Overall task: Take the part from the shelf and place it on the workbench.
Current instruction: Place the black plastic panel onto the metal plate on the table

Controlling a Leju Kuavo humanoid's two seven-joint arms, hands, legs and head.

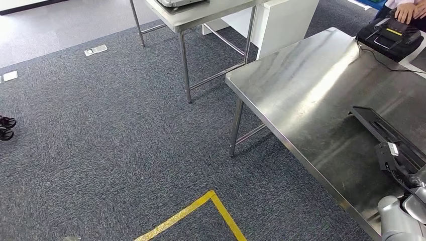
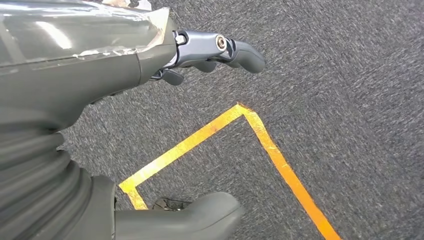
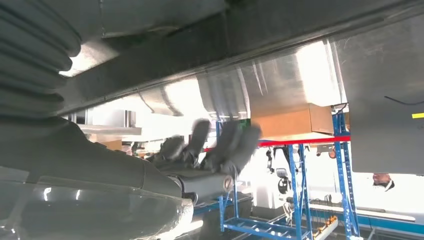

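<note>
A long black part (image 1: 384,138) lies on the steel workbench (image 1: 306,85) near its right side. My right arm comes up at the bottom right, and my right hand (image 1: 419,183) is at the near end of the part. In the right wrist view the right hand (image 3: 215,150) is blurred, its fingers stretched out with nothing between them, beside the dark part (image 3: 200,40) and the shiny bench top (image 3: 280,85). My left hand (image 2: 210,55) hangs over the carpet, fingers slightly bent, thumb (image 2: 200,215) apart, holding nothing.
A person's hand (image 1: 404,12) rests by a black device (image 1: 389,35) with a cable at the bench's far corner. A second steel table (image 1: 201,17) and a white cabinet (image 1: 286,20) stand behind. Yellow tape (image 1: 201,211) marks the grey carpet (image 1: 100,125). Blue racks (image 3: 345,175) stand in the distance.
</note>
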